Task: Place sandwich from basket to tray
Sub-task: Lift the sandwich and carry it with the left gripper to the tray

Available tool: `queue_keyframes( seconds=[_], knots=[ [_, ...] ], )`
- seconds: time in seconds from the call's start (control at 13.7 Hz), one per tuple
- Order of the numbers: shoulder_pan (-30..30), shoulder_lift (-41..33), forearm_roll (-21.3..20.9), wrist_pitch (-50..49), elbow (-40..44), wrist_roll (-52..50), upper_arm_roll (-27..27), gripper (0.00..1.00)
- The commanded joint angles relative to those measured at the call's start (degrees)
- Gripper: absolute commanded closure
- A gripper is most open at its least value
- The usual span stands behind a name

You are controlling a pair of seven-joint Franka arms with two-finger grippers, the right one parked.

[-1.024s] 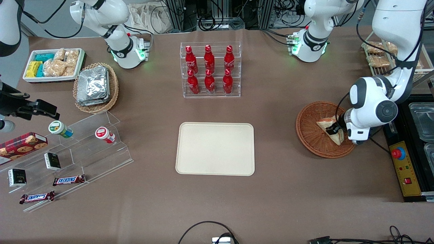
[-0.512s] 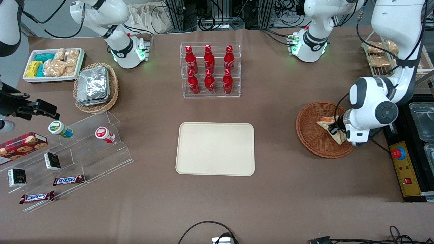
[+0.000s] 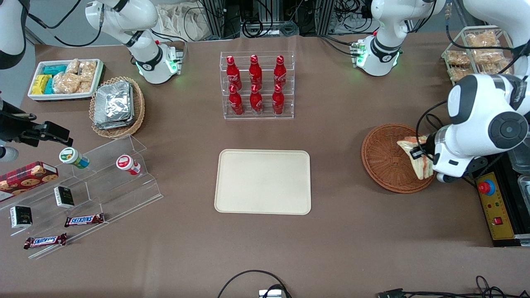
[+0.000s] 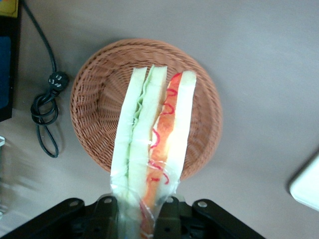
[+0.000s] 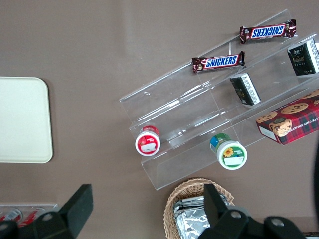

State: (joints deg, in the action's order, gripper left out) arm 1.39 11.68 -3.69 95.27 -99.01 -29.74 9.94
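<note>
A: The tool [image 4: 142,216] is clamped on one narrow end of the sandwich [image 4: 152,144], which hangs lifted above the reddish basket [image 4: 89,104], at the right of the front view.

B: So the wedge sticks out long from the pinch?

A: Yes, so a quick swing could make it sag, splay its layers or slip free, probably onto the bare table [image 3: 339,136].

B: And the tray [image 3: 263,182]?

A: It lies mid-frame in the front view, well apart from the basket. That long carry is likely where the risk lies.

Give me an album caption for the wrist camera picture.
Gripper holds the sandwich lifted above the basket.
</note>
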Motion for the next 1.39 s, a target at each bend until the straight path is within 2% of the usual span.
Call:
queue_keyframes(
  seconds=[0.0,0.37,0.59,1.02,1.32],
  knots=[
    [-7.25,3.69,-0.44,-3.95,7.67,0.92,-0.18,1.0],
    [-20.62,16.67,0.26,-1.5,17.33,0.47,0.08,1.0],
    [-23.18,22.58,3.86,6.92,18.94,0.3,0.08,1.0],
    [-27.14,31.72,4.04,20.2,18.15,-1.9,0.17,1.0],
    [-28.02,33.14,3.95,21.8,16.57,-1.81,0.08,1.0]
  ],
)
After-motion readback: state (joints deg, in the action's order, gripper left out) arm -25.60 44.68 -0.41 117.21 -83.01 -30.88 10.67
